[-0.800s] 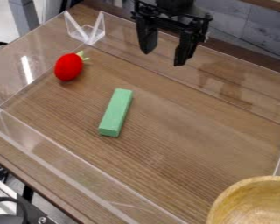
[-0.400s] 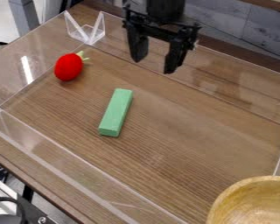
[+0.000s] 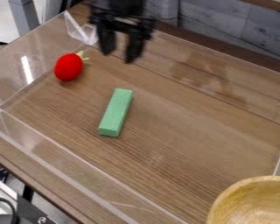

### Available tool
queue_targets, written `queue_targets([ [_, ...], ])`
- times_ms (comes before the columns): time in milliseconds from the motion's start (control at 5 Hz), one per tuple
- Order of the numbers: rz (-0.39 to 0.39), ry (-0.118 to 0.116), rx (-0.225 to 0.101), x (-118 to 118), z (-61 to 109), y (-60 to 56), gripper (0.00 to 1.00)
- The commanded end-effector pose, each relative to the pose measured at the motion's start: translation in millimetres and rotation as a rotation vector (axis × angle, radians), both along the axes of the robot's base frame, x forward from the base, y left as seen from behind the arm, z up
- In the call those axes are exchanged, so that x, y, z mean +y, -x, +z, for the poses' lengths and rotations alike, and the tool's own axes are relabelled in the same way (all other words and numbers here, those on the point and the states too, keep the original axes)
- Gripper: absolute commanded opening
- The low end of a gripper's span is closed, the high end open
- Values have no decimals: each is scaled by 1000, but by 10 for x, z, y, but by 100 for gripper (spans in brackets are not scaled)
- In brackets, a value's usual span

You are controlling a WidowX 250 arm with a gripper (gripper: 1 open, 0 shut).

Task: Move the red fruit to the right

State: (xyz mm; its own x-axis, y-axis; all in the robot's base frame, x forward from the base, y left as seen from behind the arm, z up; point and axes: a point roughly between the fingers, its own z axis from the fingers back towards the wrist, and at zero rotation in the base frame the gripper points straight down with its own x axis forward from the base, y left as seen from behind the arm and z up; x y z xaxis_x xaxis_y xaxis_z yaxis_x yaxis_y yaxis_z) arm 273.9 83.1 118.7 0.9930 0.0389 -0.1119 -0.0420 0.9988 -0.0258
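The red fruit point(image 3: 69, 67) is a small round bright-red toy with a pale-green tuft, lying on the wooden tabletop at the left. My gripper point(image 3: 122, 50) hangs above the table behind and to the right of it, pointing down, well apart from it. Its two black fingers stand apart with nothing between them.
A long green block point(image 3: 115, 112) lies near the middle of the table. Clear acrylic walls point(image 3: 84, 33) fence the wooden surface on all sides. A round wooden bowl point(image 3: 259, 205) sits at the bottom right corner.
My gripper has travelled left across the back of the table toward the red fruit, and its fingers now stand closer together. The fruit and the green block have not moved.
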Motion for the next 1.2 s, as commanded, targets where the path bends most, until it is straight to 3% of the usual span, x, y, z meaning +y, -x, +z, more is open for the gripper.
queue_targets([
  [0, -10, -11, -72, 363, 141, 27, 100],
  [200, -63, 3, -75, 652, 149, 27, 0],
  [400, -114, 18, -80, 761, 151, -24, 100],
  [1000, -84, 78, -92, 952, -116, -143, 100],
])
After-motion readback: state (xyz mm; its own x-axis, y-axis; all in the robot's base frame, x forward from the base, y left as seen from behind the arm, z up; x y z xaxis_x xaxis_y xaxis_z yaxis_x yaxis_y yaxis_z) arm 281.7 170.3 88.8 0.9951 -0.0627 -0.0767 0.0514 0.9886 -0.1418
